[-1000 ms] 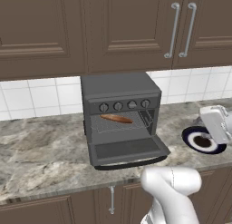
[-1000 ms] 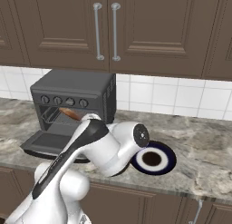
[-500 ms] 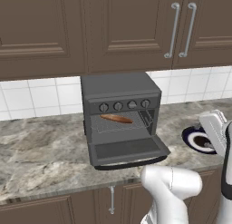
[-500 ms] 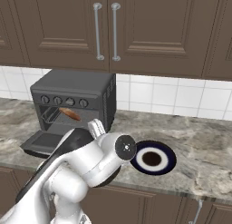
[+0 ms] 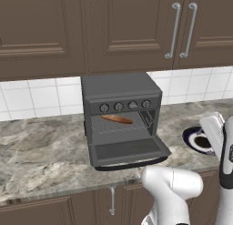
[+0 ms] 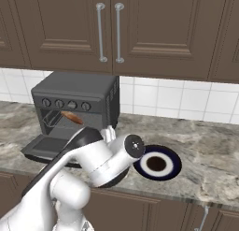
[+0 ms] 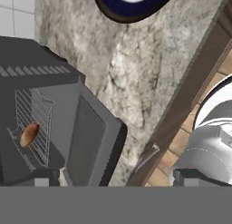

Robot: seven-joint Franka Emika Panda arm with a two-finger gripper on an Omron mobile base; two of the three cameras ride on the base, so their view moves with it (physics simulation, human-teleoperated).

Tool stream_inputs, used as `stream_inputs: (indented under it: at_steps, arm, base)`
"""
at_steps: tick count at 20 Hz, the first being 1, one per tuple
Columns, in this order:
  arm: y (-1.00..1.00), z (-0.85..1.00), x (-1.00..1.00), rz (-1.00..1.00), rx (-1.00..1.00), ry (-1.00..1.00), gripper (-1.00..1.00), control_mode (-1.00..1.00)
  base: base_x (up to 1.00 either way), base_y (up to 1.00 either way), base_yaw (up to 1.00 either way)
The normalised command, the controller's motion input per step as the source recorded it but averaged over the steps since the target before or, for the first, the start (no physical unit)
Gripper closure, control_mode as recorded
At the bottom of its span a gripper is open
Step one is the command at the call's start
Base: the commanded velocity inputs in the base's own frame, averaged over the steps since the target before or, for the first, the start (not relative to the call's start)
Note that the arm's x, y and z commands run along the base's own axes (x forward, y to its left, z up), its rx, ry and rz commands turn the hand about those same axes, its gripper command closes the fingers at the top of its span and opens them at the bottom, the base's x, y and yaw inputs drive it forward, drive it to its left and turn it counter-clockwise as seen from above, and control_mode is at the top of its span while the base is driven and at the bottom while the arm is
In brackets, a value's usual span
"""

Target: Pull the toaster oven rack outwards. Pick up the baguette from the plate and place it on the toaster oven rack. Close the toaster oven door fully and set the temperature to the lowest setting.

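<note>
Left base view, set against a second ago: shows the white arm still near the round dark blue plate, right of the dark grey boxy toaster oven. Finds the slim orange-brown baguette lying across the thin grey wire rack inside that oven, plate bare, so placing looks done. Points next to shutting the dark grey drop-down door, hanging open below the oven's cavity. Takes the jaws as spread wide and empty, tips hidden. Cannot read knob settings.
</note>
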Motion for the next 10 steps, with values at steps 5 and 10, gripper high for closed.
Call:
stream_inputs:
  at_steps: [5,10]
  arm:
    - [-0.07,-0.27,-0.01,-0.14,0.09,0.36,-1.00,-1.00]
    - [-0.01,-0.29,-0.12,-0.15,0.18,0.17,-1.00,-1.00]
  base:
    - [0.00,0.00,0.00]
    - [0.00,0.00,0.00]
